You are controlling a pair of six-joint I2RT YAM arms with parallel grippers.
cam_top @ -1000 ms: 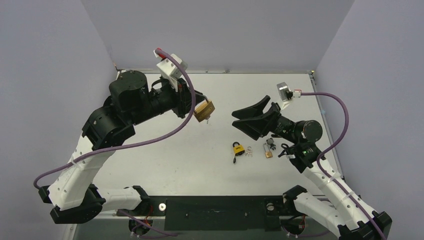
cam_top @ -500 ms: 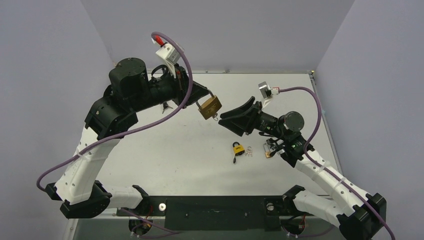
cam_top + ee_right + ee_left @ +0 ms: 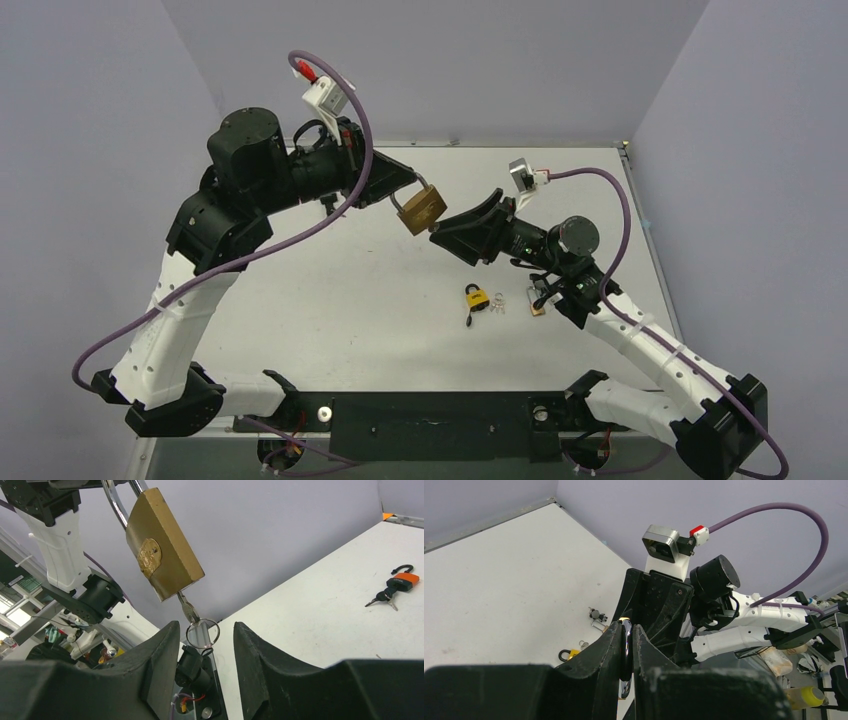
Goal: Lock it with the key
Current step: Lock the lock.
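A small yellow padlock with a black shackle [image 3: 476, 294] lies on the flat white desk [image 3: 330, 300], right of centre. A dark-headed key [image 3: 469, 318] sits at its near end and small silver rings [image 3: 497, 305] lie just beside it. Near these, further right and apart from them, lies 1 small silver-and-brass cluster with a dark top [image 3: 538, 298], too small to tell whether lock or keys, and plain lavender walls [image 3: 430, 60] close the desk on 3 sides.
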